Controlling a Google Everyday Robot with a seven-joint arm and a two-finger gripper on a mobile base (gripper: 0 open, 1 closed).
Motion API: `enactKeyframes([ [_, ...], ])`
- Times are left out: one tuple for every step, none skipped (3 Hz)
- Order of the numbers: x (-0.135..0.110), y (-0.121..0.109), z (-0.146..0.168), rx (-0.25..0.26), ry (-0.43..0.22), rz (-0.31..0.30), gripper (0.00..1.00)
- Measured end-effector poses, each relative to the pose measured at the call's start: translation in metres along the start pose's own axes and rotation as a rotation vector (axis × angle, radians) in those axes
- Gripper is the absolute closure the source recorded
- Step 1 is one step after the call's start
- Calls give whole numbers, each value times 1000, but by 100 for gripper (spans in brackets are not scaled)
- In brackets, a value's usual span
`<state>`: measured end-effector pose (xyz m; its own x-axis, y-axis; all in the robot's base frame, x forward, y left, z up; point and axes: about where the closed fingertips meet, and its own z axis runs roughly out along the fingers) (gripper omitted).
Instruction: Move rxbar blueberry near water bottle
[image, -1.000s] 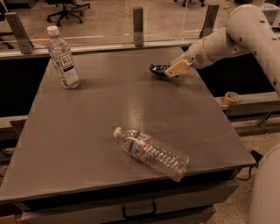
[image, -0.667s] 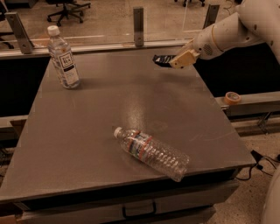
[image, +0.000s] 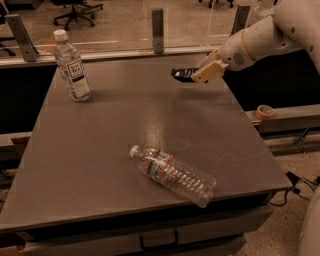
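I am observing an office-style lab: a rolling chair (image: 75, 6) is standing beyond a glass partition (image: 120, 22), a tape roll (image: 264, 111) and cables (image: 299, 181) are lying beside the grey counter (image: 100, 130), and the end effector (image: 200, 76) is gripping the rxbar blueberry (image: 182, 74) over its far-right corner.

upright bottle label: clear smooth plastic bottle (image: 72, 67) with white cap, standing at far left of the table; white rectangular label with black print, not legible.
lying bottle label: clear ribbed plastic water bottle (image: 172, 172) with white cap, on its side near the front edge; red, white and blue label band, no word legible.
bar wrapper: small flat dark rxbar blueberry (image: 182, 73); no lettering legible.
gripper: beige 2-finger gripper (image: 197, 76) over the far right of the grey table top (image: 125, 115), clamped on the bar's right end; no markings legible.
readable texts: 0.
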<state>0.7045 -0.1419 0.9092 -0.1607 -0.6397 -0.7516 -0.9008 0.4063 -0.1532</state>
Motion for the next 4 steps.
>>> enactKeyframes([
  [-4, 48, -18, -161, -31, -66, 100],
  [-2, 96, -37, -295, -46, -129, 100],
  [17, 134, -52, -364, -19, -155, 100],
  [41, 155, -55, -401, 23, -166, 100],
])
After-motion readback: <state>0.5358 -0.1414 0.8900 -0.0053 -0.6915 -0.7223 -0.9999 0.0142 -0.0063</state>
